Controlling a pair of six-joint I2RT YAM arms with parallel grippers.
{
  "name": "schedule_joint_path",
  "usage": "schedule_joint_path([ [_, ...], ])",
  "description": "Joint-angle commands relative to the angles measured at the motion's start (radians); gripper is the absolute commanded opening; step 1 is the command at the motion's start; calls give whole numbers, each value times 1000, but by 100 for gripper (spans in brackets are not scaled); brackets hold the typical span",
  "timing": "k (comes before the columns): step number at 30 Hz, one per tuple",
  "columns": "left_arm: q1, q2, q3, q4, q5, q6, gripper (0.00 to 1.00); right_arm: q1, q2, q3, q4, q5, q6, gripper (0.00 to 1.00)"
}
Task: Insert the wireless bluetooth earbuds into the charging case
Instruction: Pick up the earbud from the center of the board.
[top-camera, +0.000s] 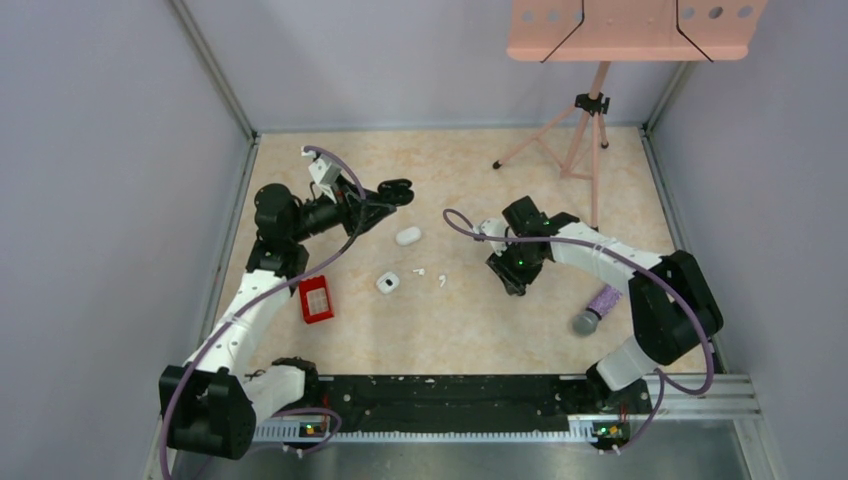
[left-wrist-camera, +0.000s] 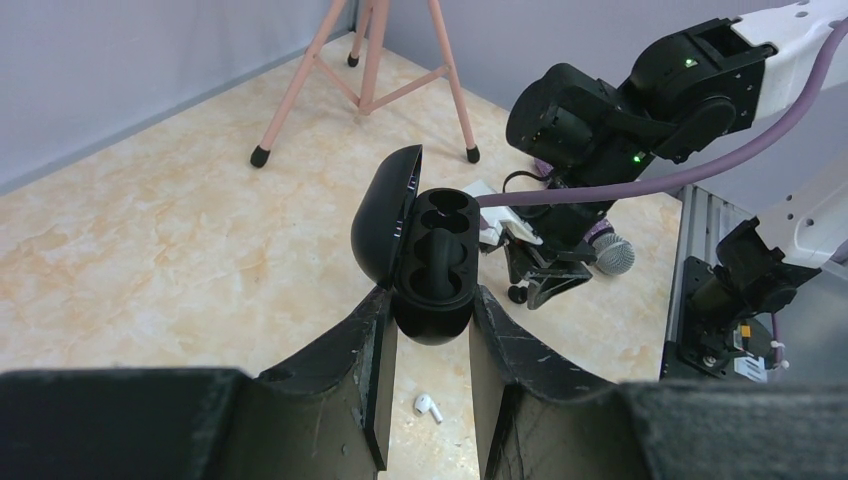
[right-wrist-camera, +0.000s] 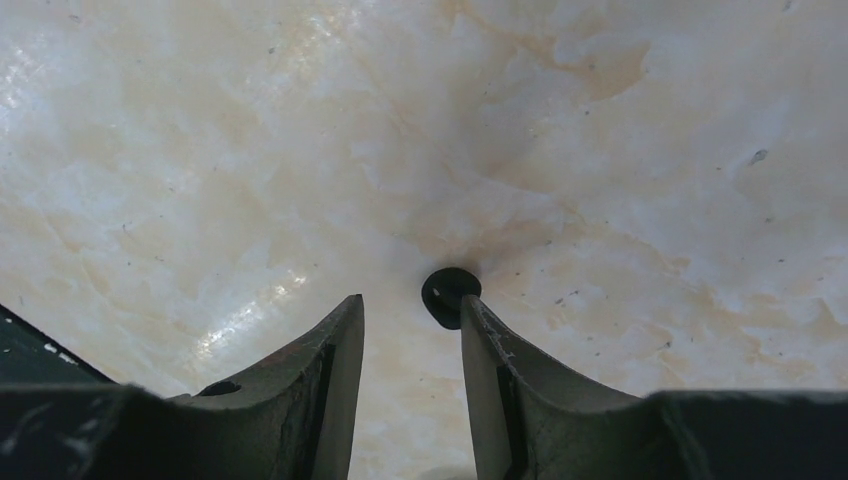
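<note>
marbled beige desk (top-camera: 480, 340) walled in grey, with a pink tripod (top-camera: 580, 130) at the far right. the left jaws are clenched on the black charging case (left-wrist-camera: 440, 255), which is held up off the desk with its lid hinged open and only one well looking bare. the right jaws are released with nothing between them and point down at the desk. the black earbud (right-wrist-camera: 447, 295) lies just off the tip of one finger (right-wrist-camera: 490, 350), outside the gap rather than in it. a second black earbud sits in the black case. a white earbud (top-camera: 418, 270) and a second white earbud (top-camera: 441, 281) lie near the middle beside an open white case (top-camera: 388, 283), with a closed white case (top-camera: 408, 236) just beyond. the step in hand looks like picking up the black bud. the right jaws should shift sideways until the bud sits centred in the gap, come down until the tips nearly meet the desk, then close gently, since so small and smooth a piece could squirt out or roll
</note>
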Motion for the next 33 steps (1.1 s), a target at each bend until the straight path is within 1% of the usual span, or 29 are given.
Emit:
schedule_joint_path([
  [1, 9, -40, 5, 30, -11, -13, 0, -8, 12, 10, 42, 49, 36, 39],
  [5, 11, -43, -3, 31, -16, -14, 0, -9, 16, -1, 48, 62, 35, 39],
  [9, 12, -39, -5, 40, -17, -18, 0, -10, 21, -7, 47, 43, 35, 32],
  [12, 12, -53, 0, 41, -16, -17, 0, -9, 29, -11, 46, 39, 36, 30],
  [14, 12, -35, 0, 41, -17, -16, 0, -9, 33, -16, 45, 40, 34, 28],
  [28, 17, -39, -7, 39, -22, -14, 0, -10, 53, -41, 57, 70, 11, 31],
  [33, 19, -42, -8, 39, -26, -16, 0, -9, 52, -45, 59, 117, -4, 30],
])
